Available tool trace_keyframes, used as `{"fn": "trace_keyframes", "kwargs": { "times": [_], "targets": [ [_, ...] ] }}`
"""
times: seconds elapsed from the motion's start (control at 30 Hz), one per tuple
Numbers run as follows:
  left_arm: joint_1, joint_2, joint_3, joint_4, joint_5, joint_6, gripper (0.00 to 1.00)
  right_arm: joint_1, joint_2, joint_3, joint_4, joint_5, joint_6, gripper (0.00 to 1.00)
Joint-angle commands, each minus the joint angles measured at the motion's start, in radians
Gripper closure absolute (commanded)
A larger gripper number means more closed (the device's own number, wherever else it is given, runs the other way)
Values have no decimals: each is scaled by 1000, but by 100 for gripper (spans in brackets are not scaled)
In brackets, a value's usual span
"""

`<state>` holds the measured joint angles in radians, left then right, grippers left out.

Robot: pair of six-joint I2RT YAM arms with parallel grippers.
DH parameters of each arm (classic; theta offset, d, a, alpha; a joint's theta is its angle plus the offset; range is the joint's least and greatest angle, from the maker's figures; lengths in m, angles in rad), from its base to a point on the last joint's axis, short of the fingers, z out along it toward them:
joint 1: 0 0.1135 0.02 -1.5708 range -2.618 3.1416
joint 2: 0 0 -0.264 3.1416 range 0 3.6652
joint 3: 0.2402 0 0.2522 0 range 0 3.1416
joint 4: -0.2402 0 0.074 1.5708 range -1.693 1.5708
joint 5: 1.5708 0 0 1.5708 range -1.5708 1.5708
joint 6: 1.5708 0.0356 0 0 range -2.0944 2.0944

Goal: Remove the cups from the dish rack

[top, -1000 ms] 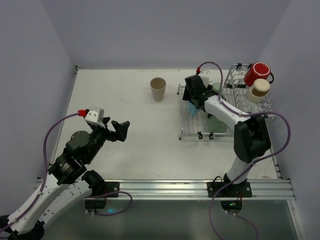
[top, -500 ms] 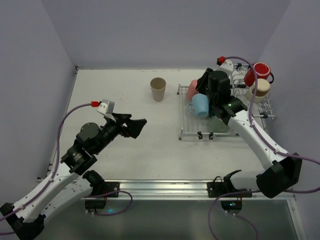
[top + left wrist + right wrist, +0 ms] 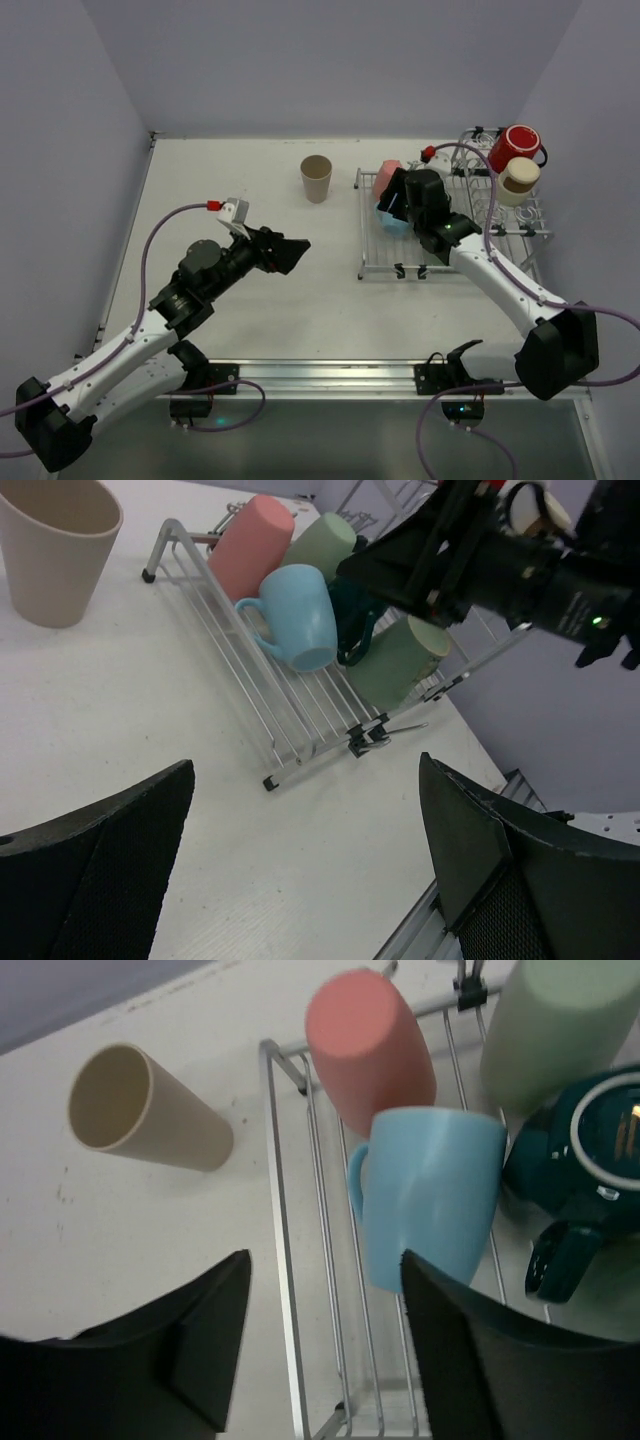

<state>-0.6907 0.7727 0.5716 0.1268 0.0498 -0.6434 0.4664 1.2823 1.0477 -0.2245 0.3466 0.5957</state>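
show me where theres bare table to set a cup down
Bare table lies left of the beige cup out to the wall, and in front of the dish rack toward the rail. Crowded: the rack is packed, right pincer at the light blue mug.

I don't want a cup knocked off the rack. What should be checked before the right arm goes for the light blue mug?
1. Right gripper open and empty: ok.
2. Light blue ceramic mug lying on its side on the silver wire dish rack: ok.
3. Mug centred between the fingers: not ok, it sits toward one finger.
4. Clearance from the smooth pink tumbler and dark teal mug: not ok, both crowd it.
5. Left gripper open, clear of the rack: ok.
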Motion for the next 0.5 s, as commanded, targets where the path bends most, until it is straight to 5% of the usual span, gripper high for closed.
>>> {"fn": "trace_keyframes", "kwargs": {
  "times": [0.0,0.07,0.17,0.47],
  "targets": [
    [5,-56,4,34,-19,14,4,17,15,-49,-1,40,55,28],
    [5,-72,2,19,-4,17,4,21,37,-78,30,42,105,13],
    [3,-105,10,-22,5,31,4,28,83,-87,47,113,159,6],
    [3,-228,120,-251,-41,146,3,29,199,-31,-36,245,184,1]
  ]
}}
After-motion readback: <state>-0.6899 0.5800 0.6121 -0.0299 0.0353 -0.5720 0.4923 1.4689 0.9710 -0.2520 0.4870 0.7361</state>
